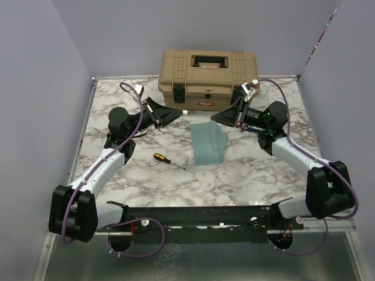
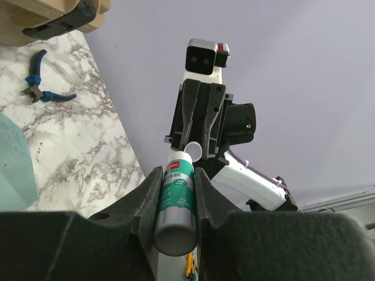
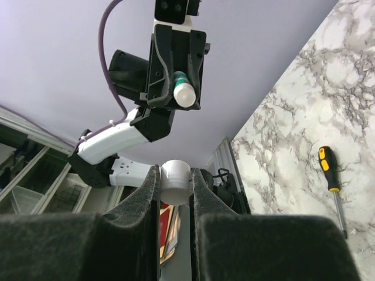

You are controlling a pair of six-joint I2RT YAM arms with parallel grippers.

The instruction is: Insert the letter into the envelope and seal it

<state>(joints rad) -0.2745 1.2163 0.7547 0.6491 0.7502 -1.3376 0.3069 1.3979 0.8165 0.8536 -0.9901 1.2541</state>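
The teal envelope [image 1: 208, 143] lies flat on the marble table, mid-table; its edge shows in the left wrist view [image 2: 10, 170]. The letter is not in view. My left gripper [image 1: 180, 112] hovers behind the envelope's left corner, shut on a green-and-white glue stick [image 2: 177, 196] with its cap off. My right gripper [image 1: 218, 119] faces it from the right, shut on the white cap [image 3: 176, 180]. The two tips are a short gap apart. The right wrist view shows the left gripper [image 3: 176, 73] and the stick's white tip [image 3: 183, 92].
A tan toolbox [image 1: 208, 79] stands at the back of the table. A yellow-handled screwdriver [image 1: 167, 159] lies left of the envelope. Blue-handled pliers [image 2: 44, 88] lie near the toolbox. Grey walls close in the left, right and back.
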